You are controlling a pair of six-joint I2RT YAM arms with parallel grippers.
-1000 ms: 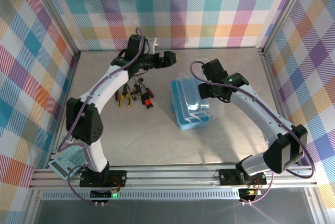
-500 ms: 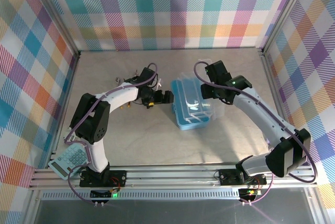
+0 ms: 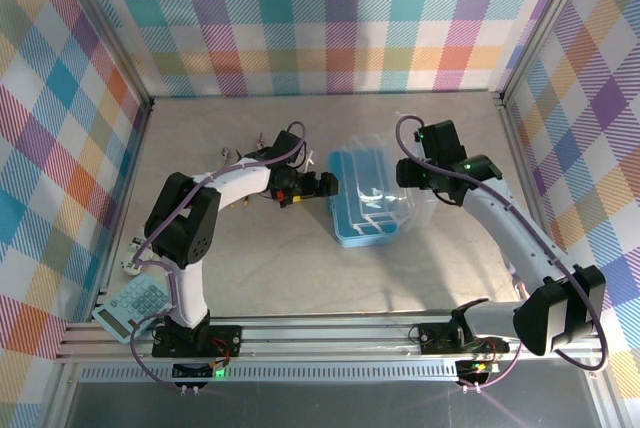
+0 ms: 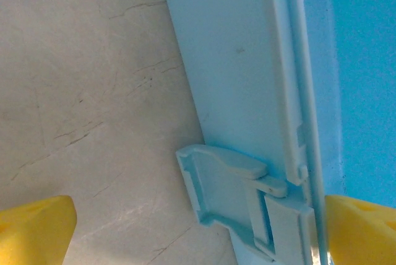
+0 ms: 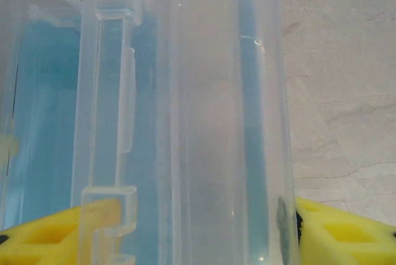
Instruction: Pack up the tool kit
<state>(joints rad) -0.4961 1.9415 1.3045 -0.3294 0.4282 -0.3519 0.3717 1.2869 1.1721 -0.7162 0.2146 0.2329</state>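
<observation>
Table (image 3: 260, 268): beige, bearing light-blue rectangular plastic case (image 3: 352, 210).
My left gripper (image 3: 322, 185): wide (around case's latch (image 4: 229, 184)).
My right gripper (image 5: 185, 234): gripping clear plastic lid (image 5: 185, 91).

case (image 3: 355, 226) at centre, tools (image 3: 284, 195) seemingly just left, calculator (image 3: 135, 306) near-left corner

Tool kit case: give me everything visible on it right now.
The tool kit case is rectangular, light-blue plastic, and lies flat on the table. Its clear lid stands raised on the right side, clamped across its width by the right claw. A light-blue latch sticks out unfastened from the left edge onto the table. The open left claw straddles the latch without gripping it.
</observation>
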